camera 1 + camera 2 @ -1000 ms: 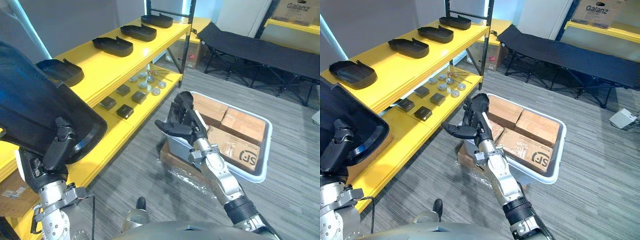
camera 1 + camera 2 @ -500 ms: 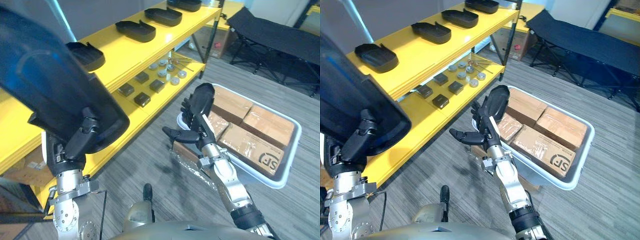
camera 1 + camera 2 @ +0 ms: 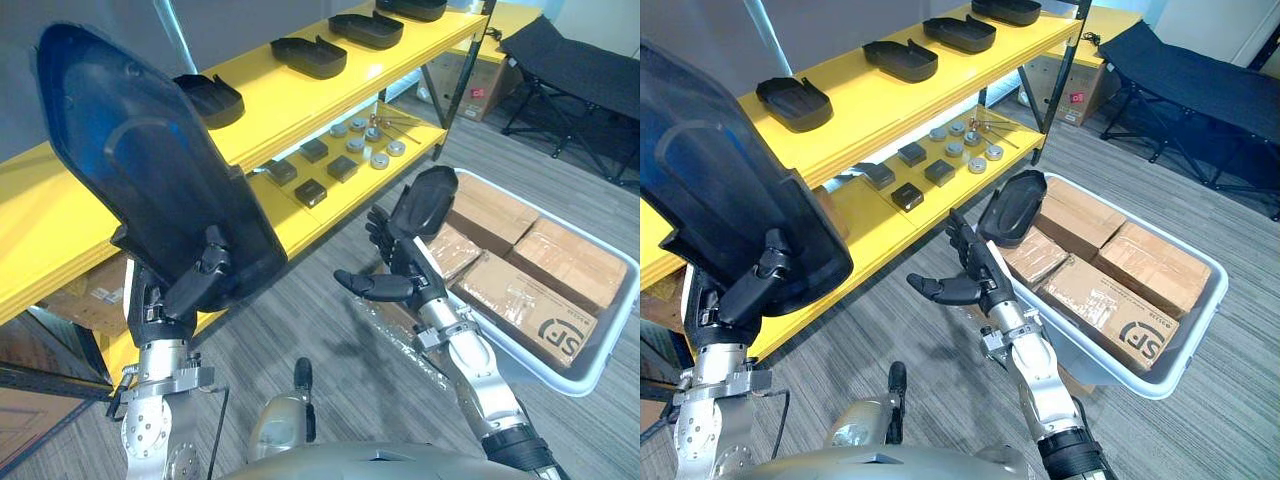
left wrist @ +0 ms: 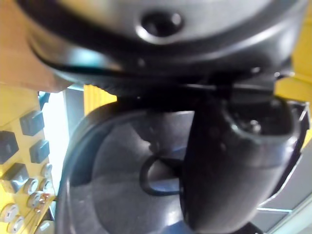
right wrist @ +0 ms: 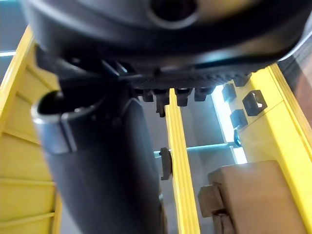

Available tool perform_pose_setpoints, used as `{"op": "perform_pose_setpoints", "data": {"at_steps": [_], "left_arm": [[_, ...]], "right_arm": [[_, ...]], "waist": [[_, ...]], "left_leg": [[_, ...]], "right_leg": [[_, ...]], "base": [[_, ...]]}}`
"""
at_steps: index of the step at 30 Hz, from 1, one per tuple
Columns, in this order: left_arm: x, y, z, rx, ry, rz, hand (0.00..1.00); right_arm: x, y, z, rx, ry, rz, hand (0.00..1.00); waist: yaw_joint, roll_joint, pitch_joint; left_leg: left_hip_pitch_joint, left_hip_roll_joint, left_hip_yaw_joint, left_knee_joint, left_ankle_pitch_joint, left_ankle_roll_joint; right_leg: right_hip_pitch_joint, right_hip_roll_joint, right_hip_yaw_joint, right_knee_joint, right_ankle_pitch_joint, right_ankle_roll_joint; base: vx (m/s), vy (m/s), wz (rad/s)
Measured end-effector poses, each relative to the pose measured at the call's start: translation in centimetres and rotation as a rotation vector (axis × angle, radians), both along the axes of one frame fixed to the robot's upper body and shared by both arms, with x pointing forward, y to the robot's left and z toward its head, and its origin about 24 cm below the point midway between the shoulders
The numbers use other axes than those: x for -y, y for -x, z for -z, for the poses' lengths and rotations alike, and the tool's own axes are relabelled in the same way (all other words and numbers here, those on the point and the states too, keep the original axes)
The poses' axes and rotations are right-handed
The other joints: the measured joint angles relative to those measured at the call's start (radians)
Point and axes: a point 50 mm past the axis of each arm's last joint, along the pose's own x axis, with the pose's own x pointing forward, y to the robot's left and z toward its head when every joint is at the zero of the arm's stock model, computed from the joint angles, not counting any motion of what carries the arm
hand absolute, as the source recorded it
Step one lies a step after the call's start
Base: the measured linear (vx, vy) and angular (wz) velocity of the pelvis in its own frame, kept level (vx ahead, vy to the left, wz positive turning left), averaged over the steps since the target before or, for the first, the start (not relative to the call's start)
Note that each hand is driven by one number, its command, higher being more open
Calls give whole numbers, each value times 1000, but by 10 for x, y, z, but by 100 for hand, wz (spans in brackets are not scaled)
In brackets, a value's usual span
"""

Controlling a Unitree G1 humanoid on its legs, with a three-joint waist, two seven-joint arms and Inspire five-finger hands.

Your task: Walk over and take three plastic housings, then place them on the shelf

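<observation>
My left hand (image 3: 188, 292) is shut on a large black plastic housing (image 3: 140, 170). It holds the housing upright in front of the yellow shelf (image 3: 270, 120), and my thumb (image 4: 234, 161) lies over the hollow inner face (image 4: 117, 190). My right hand (image 3: 985, 285) is raised above the floor beside the grey bin. A smaller-looking black housing (image 3: 1012, 207) lies on the boxes in the bin beyond its fingers (image 3: 965, 240), and the thumb (image 3: 930, 290) sticks out to the side. Several more black housings (image 3: 210, 98) (image 3: 900, 58) lie in a row on the shelf's top board.
The shelf's lower board (image 3: 290, 215) carries small dark blocks (image 3: 310, 192) and round metal parts (image 3: 378, 155). A grey bin (image 3: 600, 370) of cardboard boxes (image 3: 520, 295) stands on the carpet at the right. A black folding cot (image 3: 585, 70) stands at the back right.
The whole picture has shifted, so the camera has moved; the shelf now shows more fully. The left hand's housing stands more upright and further right in view. The right hand has moved lower and turned a little.
</observation>
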Motion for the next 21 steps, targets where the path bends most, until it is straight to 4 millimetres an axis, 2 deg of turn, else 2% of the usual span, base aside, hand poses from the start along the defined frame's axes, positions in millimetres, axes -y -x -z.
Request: {"op": "perform_pose_setpoints", "data": {"at_steps": [3, 6, 7, 8, 9, 10, 11, 12, 14, 16, 17, 19, 21], "left_arm": [[-3, 0, -1, 9, -18, 7, 0], [-13, 3, -4, 19, -48, -19, 0], [-15, 4, -4, 20, -49, -26, 0], [-15, 4, -4, 23, -46, -31, 0], [-16, 3, -6, 33, -56, -26, 0], [-17, 2, -8, 40, -60, -30, 0], [-19, 0, -10, 55, -62, -43, 0], [-20, -3, -12, 66, -57, -58, 0], [-20, -6, -15, 80, -49, -74, 0], [-23, -9, -19, 96, -57, -85, 0], [-24, -14, -24, 115, -62, -89, 0], [-24, -22, -29, 144, -63, -94, 0], [-25, -27, -28, 143, -53, -105, 0]], "right_arm": [[0, -1, -1, 1, -41, 40, 100], [-7, -3, -2, 3, -95, 104, 100], [-8, -4, -3, 5, -98, 112, 100], [-6, -4, -3, 6, -96, 125, 100], [-4, -5, -4, 12, -92, 141, 100], [-4, -6, -5, 20, -92, 144, 100], [-4, -8, -9, 40, -100, 147, 100], [-4, -11, -13, 61, -114, 153, 100], [-2, -12, -16, 87, -124, 159, 100], [3, -13, -20, 115, -121, 161, 100], [7, -16, -26, 151, -117, 165, 100], [14, -19, -36, 198, -95, 170, 100], [19, -18, -42, 223, -84, 176, 100]], "waist": [[22, -15, 6], [53, -55, 17], [53, -56, 17], [53, -54, 15], [52, -58, 11], [51, -64, 7], [51, -74, 5], [45, -76, 5], [35, -65, 6], [21, -56, 7], [11, -50, 5], [-9, -38, 6], [-30, -33, 6]], "left_leg": [[-36, -24, 10, 51, -24, 9], [-84, -67, 15, 175, -117, 27], [-88, -73, 10, 197, -135, 32], [-87, -85, -6, 225, -158, 36], [-76, -91, -16, 221, -189, 42], [-73, -92, -17, 216, -196, 49], [-55, -101, -24, 190, -200, 59], [-23, -110, -40, 147, -193, 73], [44, -110, -59, 91, -179, 89], [104, -108, -76, 46, -183, 90], [118, -105, -97, 38, -195, 83], [121, -101, -135, 41, -206, 86], [134, -100, -170, 51, -222, 77]], "right_leg": [[32, -17, -53, -30, 10, 17], [76, -50, -87, -44, 36, 33], [77, -57, -74, -26, 51, 22], [65, -75, -30, 39, 94, -13], [33, -94, 40, 121, 156, -17], [5, -106, 79, 166, 191, -14], [-57, -130, 158, 259, 274, -13], [-121, -151, 218, 365, 288, -25], [-184, -145, 237, 440, 184, -56], [-234, -115, 239, 403, 142, -94], [-291, -89, 256, 348, 128, -118], [-377, -43, 325, 243, 133, -116], [-427, -9, 400, 152, 153, -88]], "base": [[92, 84, 43], [208, 105, 34], [251, 159, 45], [241, 214, 49], [224, 211, 47], [224, 174, 30], [247, 123, 16], [252, 106, 12], [253, 104, 12], [236, 93, 17], [111, 18, 37], [139, -27, 57], [171, -99, 68]]}}
